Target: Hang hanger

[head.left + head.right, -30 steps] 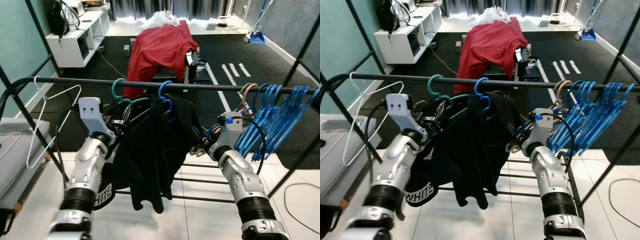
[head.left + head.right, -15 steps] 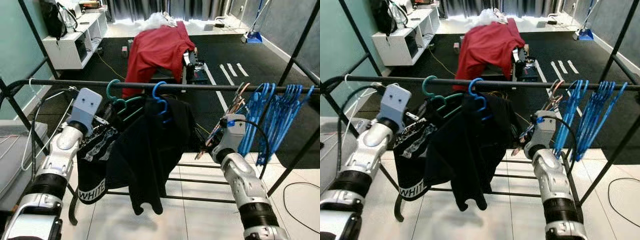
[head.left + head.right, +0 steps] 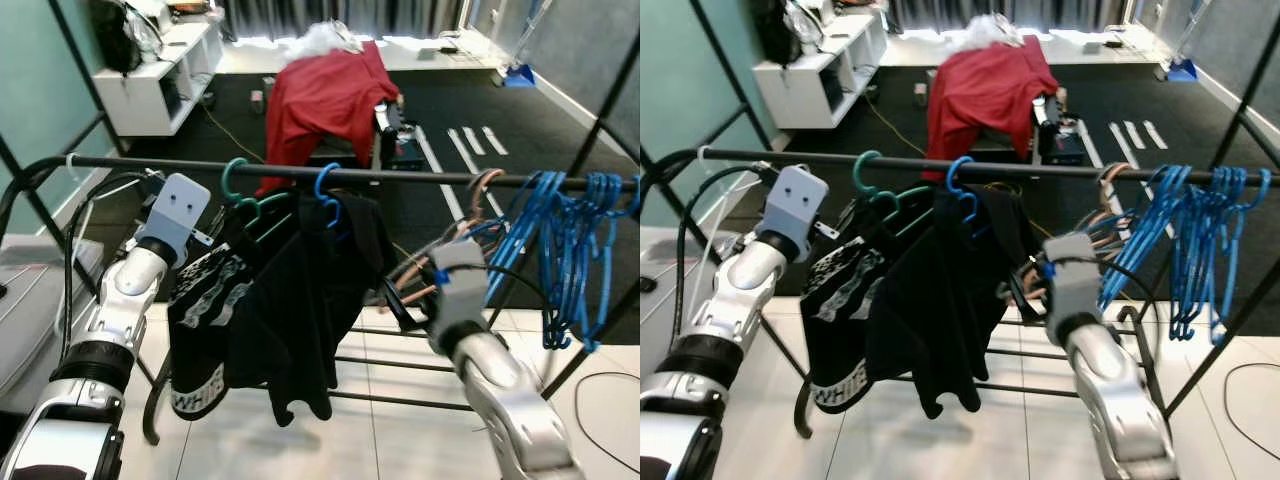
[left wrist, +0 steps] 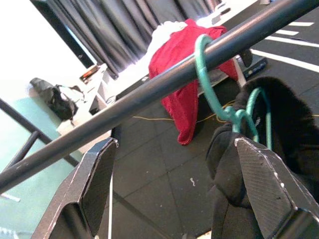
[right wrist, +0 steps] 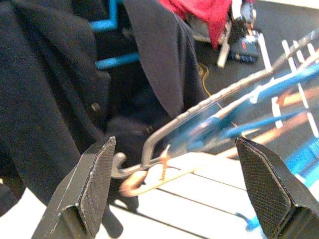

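Note:
A black rail (image 3: 420, 178) crosses the view at chest height. On it hang a teal hanger (image 3: 236, 178) carrying black printed shorts (image 3: 205, 310) and a blue hanger (image 3: 328, 186) carrying a black garment (image 3: 300, 300). My left gripper (image 4: 174, 189) is open just below the rail, beside the teal hook (image 4: 209, 74), holding nothing. My right gripper (image 3: 392, 303) is open to the right of the black garment. Grey, copper and blue hangers (image 5: 199, 119) slant across the space ahead of its fingers (image 5: 94, 184).
A bunch of blue hangers (image 3: 570, 240) hangs at the rail's right end, a white wire hanger (image 3: 78, 190) at its left end. The rack's lower bars (image 3: 400, 365) and slanted posts lie ahead. Beyond stand a red-draped bench (image 3: 325, 95) and a white shelf (image 3: 160, 80).
My left arm has drawn back to the left from the hanging clothes. My right arm has come nearer and leftward. The blue hangers have swung to hang straighter at the right.

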Controlling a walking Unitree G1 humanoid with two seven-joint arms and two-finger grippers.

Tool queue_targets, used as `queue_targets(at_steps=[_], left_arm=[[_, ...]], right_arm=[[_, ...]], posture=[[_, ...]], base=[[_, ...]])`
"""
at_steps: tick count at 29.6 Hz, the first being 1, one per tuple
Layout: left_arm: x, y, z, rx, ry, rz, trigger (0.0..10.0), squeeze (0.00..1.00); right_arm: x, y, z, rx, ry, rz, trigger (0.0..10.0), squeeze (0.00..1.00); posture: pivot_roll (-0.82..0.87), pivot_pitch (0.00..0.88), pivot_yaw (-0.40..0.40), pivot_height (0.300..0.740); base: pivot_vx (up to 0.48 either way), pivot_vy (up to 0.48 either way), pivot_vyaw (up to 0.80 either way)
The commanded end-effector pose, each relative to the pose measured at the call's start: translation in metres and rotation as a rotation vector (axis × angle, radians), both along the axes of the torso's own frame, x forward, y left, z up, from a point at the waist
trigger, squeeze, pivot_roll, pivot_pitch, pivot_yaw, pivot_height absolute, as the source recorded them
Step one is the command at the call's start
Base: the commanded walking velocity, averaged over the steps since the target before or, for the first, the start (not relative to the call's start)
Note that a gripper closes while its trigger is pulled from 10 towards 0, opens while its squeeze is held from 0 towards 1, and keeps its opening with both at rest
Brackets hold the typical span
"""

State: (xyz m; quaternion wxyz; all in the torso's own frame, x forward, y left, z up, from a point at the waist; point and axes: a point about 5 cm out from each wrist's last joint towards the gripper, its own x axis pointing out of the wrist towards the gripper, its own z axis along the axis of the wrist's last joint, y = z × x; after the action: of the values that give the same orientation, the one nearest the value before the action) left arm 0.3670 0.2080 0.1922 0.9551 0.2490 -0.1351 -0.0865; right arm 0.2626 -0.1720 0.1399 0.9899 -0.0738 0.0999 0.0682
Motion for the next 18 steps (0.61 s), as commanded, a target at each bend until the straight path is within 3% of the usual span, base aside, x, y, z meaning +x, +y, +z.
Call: queue_targets(at_steps=[1,2,3,5,6,7,8,11,12,13,14,17,18], left_arm=[[0.000,0.002,-0.001,0.015,0.003,0.007,10.0,0.00],[0.000,0.002,-0.001,0.015,0.003,0.007,10.0,0.00],[0.001,0.001,-0.001,0.014,-0.001,0.003,10.0,0.00],[0.001,0.001,-0.001,0.014,-0.001,0.003,10.0,0.00],[0.001,-0.001,0.000,0.012,-0.005,-0.002,10.0,0.00],[0.001,-0.001,0.000,0.012,-0.005,-0.002,10.0,0.00],[0.002,-0.002,0.001,0.010,-0.008,-0.006,10.0,0.00],[0.002,-0.003,0.001,0.010,-0.010,-0.008,10.0,0.00],[0.002,-0.003,0.001,0.009,-0.012,-0.011,10.0,0.00],[0.002,-0.003,0.001,0.009,-0.012,-0.011,10.0,0.00],[0.002,-0.003,0.001,0.007,-0.013,-0.012,10.0,0.00],[0.002,-0.003,0.001,0.005,-0.014,-0.013,10.0,0.00],[0.003,-0.004,0.001,-0.001,-0.015,-0.014,10.0,0.00]], right_arm=[[-0.007,-0.003,0.001,0.013,0.038,-0.015,10.0,0.00],[-0.007,-0.003,0.001,0.013,0.038,-0.015,10.0,0.00],[-0.020,-0.007,0.001,0.033,0.110,-0.041,10.0,0.00],[-0.020,-0.007,0.001,0.033,0.110,-0.041,10.0,0.00],[-0.026,-0.009,0.005,0.226,0.160,-0.122,10.0,0.00],[-0.026,-0.009,0.005,0.226,0.160,-0.122,10.0,0.00],[-0.026,-0.006,0.010,0.434,0.179,-0.165,10.0,0.00],[-0.027,-0.004,0.013,0.503,0.201,-0.152,10.0,0.00],[-0.027,0.009,0.024,0.576,0.180,-0.023,10.0,0.00],[-0.027,0.009,0.024,0.576,0.180,-0.023,10.0,0.00],[-0.026,0.020,0.038,0.598,0.124,0.095,10.0,0.00],[-0.026,0.027,0.053,0.608,0.045,0.186,10.0,0.00],[-0.023,0.030,0.066,0.577,-0.042,0.232,10.0,0.00]], posture=[[-0.19,0.078,0.024,0.740],[-0.19,0.078,0.024,0.740],[-0.20,0.078,0.025,0.740],[-0.20,0.078,0.025,0.740],[-0.20,0.077,0.025,0.740],[-0.20,0.077,0.025,0.740],[-0.20,0.077,0.026,0.740],[-0.21,0.077,0.026,0.740],[-0.21,0.076,0.026,0.740],[-0.21,0.076,0.026,0.740],[-0.20,0.075,0.027,0.740],[-0.20,0.074,0.027,0.740],[-0.20,0.073,0.029,0.740]], base=[[0.000,0.000,0.00],[0.000,0.000,0.00],[0.000,0.000,0.00],[0.000,0.000,0.00],[0.000,0.000,0.00],[0.000,0.000,0.00],[0.000,0.000,0.00],[0.000,0.000,0.00],[0.000,0.000,0.00],[0.000,0.000,0.00],[0.000,0.000,0.00],[0.000,0.000,0.00],[0.000,0.000,0.00]])
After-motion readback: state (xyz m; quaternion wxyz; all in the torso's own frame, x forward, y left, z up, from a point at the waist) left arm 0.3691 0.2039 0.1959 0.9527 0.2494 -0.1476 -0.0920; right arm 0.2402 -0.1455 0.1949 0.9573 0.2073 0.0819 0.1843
